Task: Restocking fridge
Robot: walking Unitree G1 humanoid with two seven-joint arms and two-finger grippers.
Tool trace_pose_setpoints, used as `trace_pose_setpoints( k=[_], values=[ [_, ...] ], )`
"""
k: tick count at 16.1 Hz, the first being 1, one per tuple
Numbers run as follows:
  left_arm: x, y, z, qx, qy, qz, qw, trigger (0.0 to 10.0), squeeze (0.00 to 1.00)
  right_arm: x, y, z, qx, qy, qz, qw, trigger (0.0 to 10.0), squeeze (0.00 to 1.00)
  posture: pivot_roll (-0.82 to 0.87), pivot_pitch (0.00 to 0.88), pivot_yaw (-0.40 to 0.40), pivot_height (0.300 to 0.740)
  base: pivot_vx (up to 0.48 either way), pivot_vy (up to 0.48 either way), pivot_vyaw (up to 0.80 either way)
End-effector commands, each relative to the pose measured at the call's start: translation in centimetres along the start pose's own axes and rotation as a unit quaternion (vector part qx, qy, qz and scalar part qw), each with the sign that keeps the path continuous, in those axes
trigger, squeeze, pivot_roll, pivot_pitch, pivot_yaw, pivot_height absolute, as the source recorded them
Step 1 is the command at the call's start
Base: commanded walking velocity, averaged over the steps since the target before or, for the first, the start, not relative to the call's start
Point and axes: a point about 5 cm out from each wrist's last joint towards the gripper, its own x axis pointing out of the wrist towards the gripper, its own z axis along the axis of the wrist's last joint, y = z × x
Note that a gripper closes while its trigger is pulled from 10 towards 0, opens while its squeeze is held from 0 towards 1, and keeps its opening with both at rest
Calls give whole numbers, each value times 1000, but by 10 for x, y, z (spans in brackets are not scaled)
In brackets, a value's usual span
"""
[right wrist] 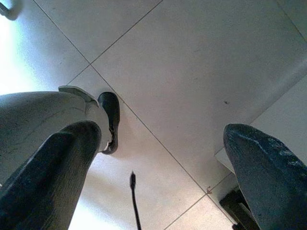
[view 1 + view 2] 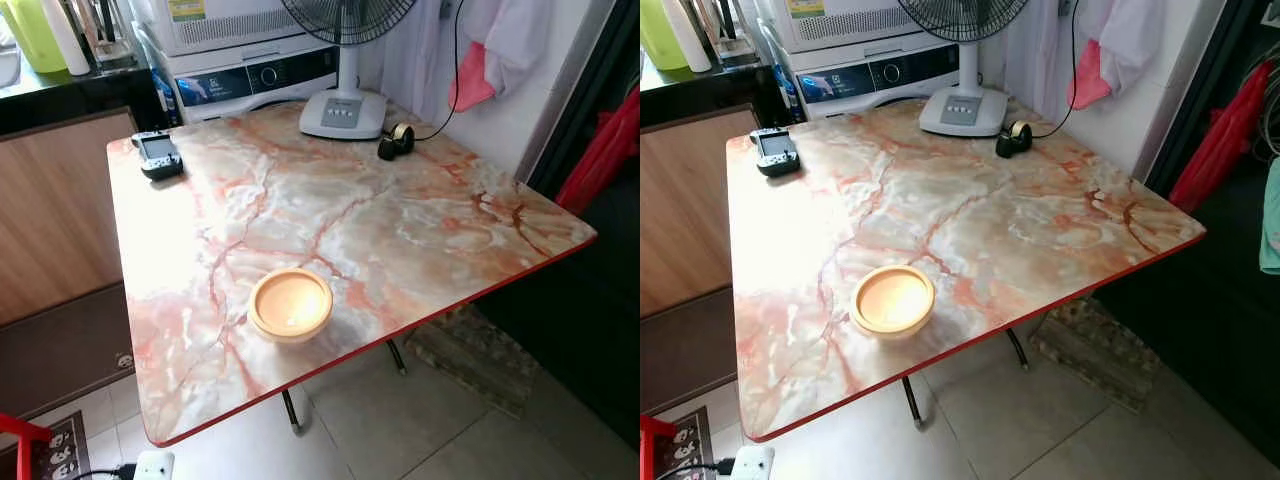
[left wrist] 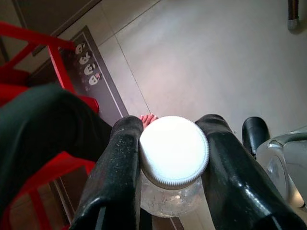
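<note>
Round ribbed white lid (image 3: 174, 151) on clear jar (image 3: 170, 201) between left end effector (image 3: 171, 167) fingers.

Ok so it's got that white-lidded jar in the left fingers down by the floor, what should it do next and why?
Probably lift the left gripper, whose fingers are shut on the jar, up to table height. The jar hangs low over the floor tiles, and no fridge is in sight, so raising it first seems the safest start. The right gripper hangs open and idle.
</note>
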Motion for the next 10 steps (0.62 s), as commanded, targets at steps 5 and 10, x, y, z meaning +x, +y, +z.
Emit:
trace_pose_setpoints(
  k=[5, 10],
  values=[
    [-1, -7, -13, 86, 16, -39, 995, 10000, 0, -1, -3, -4, 8, 3, -4, 1000, 10000, 0, 9, 0, -2, 740, 0, 0, 0],
    [-2, -9, -20, 59, 36, -46, 997, 10000, 0, -2, -3, -5, 7, 1, -2, 1000, 10000, 0, 3, 0, 4, 740, 0, 0, 0]
  ],
)
